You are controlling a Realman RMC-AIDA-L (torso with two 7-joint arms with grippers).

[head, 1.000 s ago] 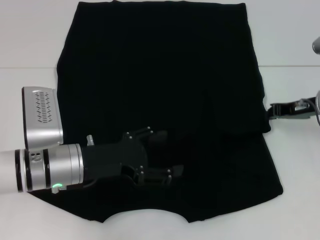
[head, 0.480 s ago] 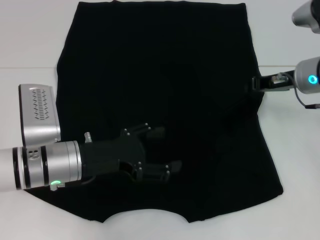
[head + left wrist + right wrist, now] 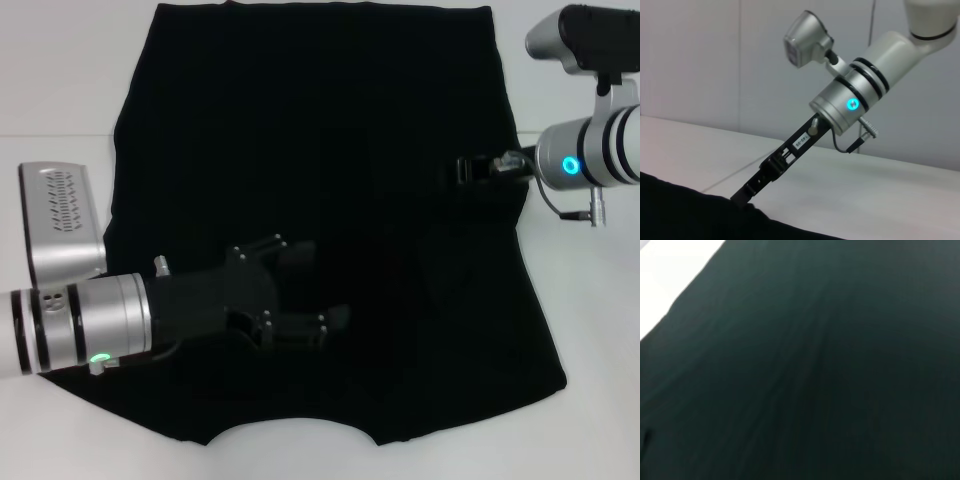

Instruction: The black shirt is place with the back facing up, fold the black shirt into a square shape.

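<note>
While the left hand [image 3: 315, 285] hangs released over the black shirt [image 3: 330, 150], the right hand [image 3: 465, 170] — black-on-black — can't be read.

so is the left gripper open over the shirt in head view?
Yes, the left gripper has its fingers spread apart above the black shirt.

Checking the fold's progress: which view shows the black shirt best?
The head view: the whole black shirt lies spread there. The right wrist view shows only close cloth; the left wrist view an edge and the right arm.
</note>
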